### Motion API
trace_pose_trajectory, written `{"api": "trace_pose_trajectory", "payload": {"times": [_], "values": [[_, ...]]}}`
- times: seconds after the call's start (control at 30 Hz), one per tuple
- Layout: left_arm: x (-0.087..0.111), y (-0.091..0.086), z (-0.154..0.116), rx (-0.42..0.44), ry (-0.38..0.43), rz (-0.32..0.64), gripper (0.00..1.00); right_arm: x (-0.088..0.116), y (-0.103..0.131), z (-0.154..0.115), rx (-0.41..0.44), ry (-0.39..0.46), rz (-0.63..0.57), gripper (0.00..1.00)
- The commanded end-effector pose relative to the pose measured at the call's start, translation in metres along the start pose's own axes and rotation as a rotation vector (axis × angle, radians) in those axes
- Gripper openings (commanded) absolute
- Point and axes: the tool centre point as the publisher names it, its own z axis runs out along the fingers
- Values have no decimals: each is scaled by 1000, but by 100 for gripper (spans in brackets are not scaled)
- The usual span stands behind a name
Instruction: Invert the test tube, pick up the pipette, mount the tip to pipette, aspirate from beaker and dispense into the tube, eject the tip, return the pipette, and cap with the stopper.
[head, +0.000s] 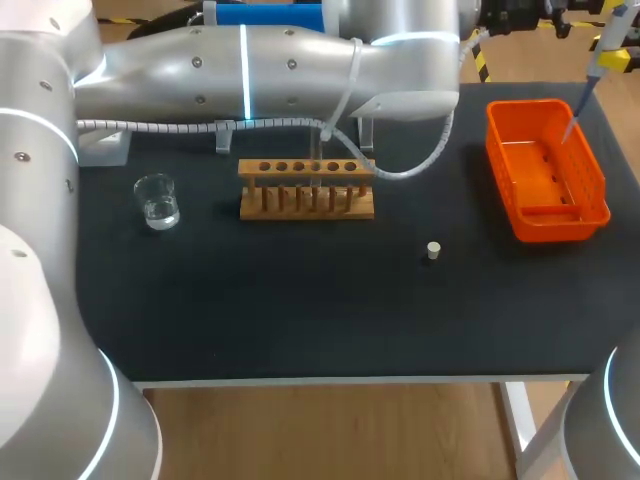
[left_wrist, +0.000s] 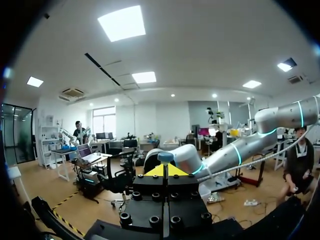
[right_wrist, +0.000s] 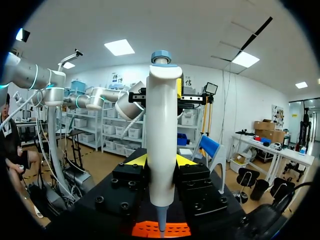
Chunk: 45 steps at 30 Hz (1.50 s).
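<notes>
My right gripper (right_wrist: 161, 161) is shut on the white pipette (right_wrist: 161, 135), which stands upright between its fingers with the blue button (right_wrist: 161, 56) on top. In the head view the pipette (head: 603, 55) hangs at the far right, its thin point (head: 574, 120) over the orange basket (head: 596, 175). My left arm (head: 280, 60) reaches across the back of the table. Its gripper (left_wrist: 165, 169) is shut, with the pipette's button (left_wrist: 165, 157) right at its yellow tips. The beaker (head: 156, 200), holding clear liquid, stands at the left. A small white stopper (head: 433, 250) lies right of the middle.
A wooden tube rack (head: 306, 190) stands mid-table behind the stopper, with my left arm's white cable (head: 420, 160) looping down just behind it. The orange basket (right_wrist: 170, 230) shows below the pipette in the right wrist view. A white stand (head: 222, 135) with a blue bar sits behind the rack.
</notes>
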Motion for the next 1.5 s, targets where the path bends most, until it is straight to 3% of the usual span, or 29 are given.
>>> {"api": "trace_pose_trajectory", "payload": {"times": [0.03,1.5], "values": [[-1,4,1,-1,3,-2,0,0,3,1,3,-1,0,0],[1,26,2,-7,53,-32,0,0,3,1,3,-1,0,0]]}}
